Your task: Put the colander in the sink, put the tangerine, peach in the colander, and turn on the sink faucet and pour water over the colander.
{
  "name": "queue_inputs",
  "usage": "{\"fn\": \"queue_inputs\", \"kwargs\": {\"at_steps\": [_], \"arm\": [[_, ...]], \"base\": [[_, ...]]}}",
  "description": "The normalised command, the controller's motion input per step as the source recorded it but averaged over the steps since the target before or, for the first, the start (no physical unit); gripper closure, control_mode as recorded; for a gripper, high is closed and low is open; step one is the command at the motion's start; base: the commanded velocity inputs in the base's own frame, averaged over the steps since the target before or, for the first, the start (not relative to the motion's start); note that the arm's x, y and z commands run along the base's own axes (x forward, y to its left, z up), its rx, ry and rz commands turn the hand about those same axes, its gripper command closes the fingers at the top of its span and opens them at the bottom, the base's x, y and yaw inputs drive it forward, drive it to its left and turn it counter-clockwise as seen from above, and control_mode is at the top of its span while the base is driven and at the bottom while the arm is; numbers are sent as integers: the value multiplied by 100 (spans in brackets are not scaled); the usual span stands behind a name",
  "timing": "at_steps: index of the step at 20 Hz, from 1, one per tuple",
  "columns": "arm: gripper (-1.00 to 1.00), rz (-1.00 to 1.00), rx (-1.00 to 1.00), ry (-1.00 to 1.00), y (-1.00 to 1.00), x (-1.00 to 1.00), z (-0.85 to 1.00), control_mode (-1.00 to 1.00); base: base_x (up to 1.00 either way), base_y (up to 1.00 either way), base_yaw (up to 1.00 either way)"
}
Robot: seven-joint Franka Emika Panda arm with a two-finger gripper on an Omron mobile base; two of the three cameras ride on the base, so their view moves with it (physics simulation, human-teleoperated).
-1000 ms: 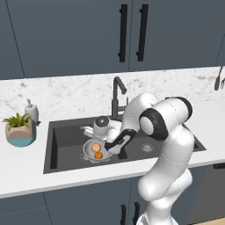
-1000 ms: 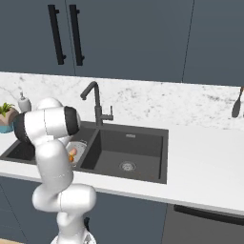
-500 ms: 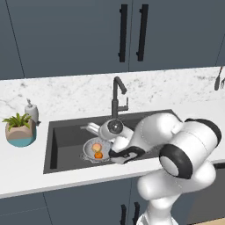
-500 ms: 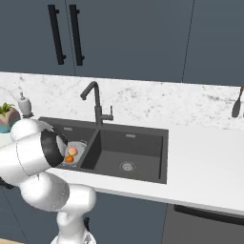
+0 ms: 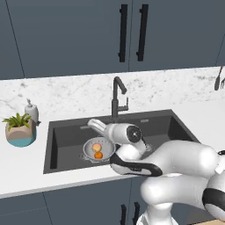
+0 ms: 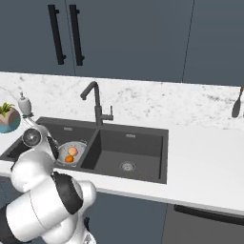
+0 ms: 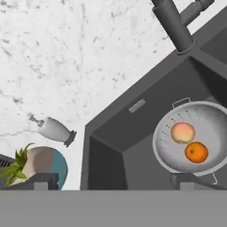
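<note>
Colander (image 5: 98,150) sits in left basin of sink (image 5: 66,136), peach (image 7: 182,132) at 11 o'clock of tangerine (image 7: 196,152) inside it. Gripper (image 7: 111,181) jaws wide apart, empty, above basin. Left: faucet (image 5: 117,97) lever, no water visible.

The arm (image 5: 176,171) is glossy white, built of rounded, bulbous segments. Dark charcoal bands mark its joints, 1 curving along the link near the wrist and another at the lower right edge of the left base view. A round grey cap with a pale centre closes 1 joint end (image 6: 32,137).
</note>
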Motion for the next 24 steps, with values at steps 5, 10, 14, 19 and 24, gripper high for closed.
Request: {"fn": "queue_inputs", "kwargs": {"at_steps": [5, 10, 14, 19, 24], "arm": [[-100, 14, 15, -8, 6, -28, 100, -100], [-100, 12, 12, -8, 4, -20, 100, -100], [-100, 9, 6, -3, 0, -26, 100, -100], [-100, 4, 0, 0, -1, -46, 71, -100], [-100, 0, 0, 0, -16, -68, 42, -100]], "base": [[0, 0, 0], [0, 0, 0], [0, 0, 0], [0, 0, 0], [0, 0, 0]]}}
